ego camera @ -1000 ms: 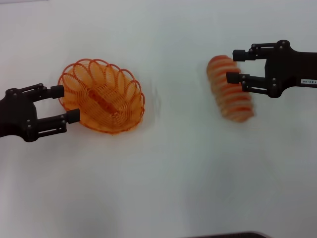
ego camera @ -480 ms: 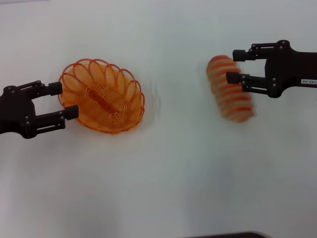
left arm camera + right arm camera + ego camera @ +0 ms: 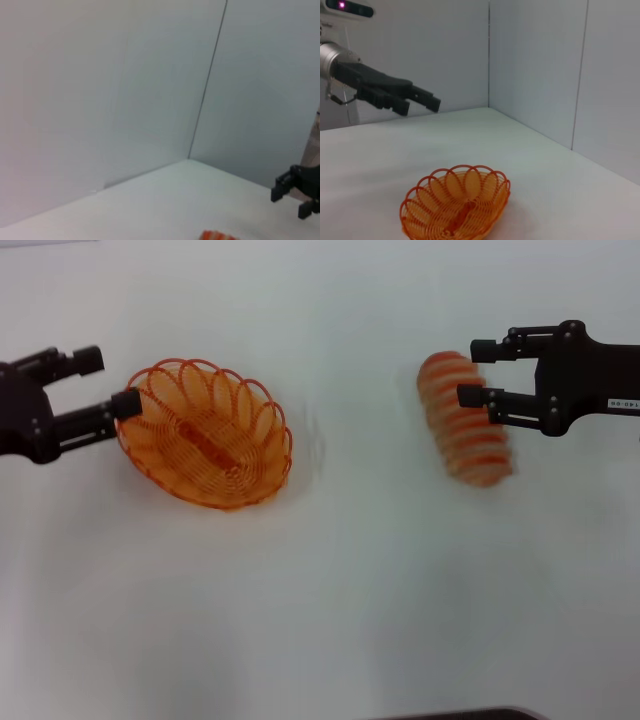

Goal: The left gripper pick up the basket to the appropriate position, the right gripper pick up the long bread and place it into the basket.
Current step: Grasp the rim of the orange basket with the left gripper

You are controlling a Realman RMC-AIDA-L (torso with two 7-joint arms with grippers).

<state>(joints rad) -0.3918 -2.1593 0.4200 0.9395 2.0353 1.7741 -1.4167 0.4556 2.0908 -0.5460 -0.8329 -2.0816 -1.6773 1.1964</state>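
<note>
The orange wire basket (image 3: 268, 430) stands upright on the white table at the left, with nothing in it. My left gripper (image 3: 108, 380) is open at the basket's far-left rim; in the right wrist view the left gripper (image 3: 420, 104) hangs well above the basket (image 3: 487, 192), apart from it. The long bread (image 3: 468, 440), tan with orange stripes, lies on the table at the right. My right gripper (image 3: 474, 372) is open, its fingers well above the loaf's far end with nothing gripped. The left wrist view shows the right gripper (image 3: 292, 192) far off and a sliver of the bread (image 3: 216, 235).
White walls meet in a corner (image 3: 488, 55) behind the table. Bare white tabletop (image 3: 350, 570) lies between the basket and the bread and toward the front. A dark edge (image 3: 460, 714) shows at the bottom of the head view.
My left gripper has moved from beside the basket's left side toward the far left, still open. The basket, the bread and the right gripper have not moved.
</note>
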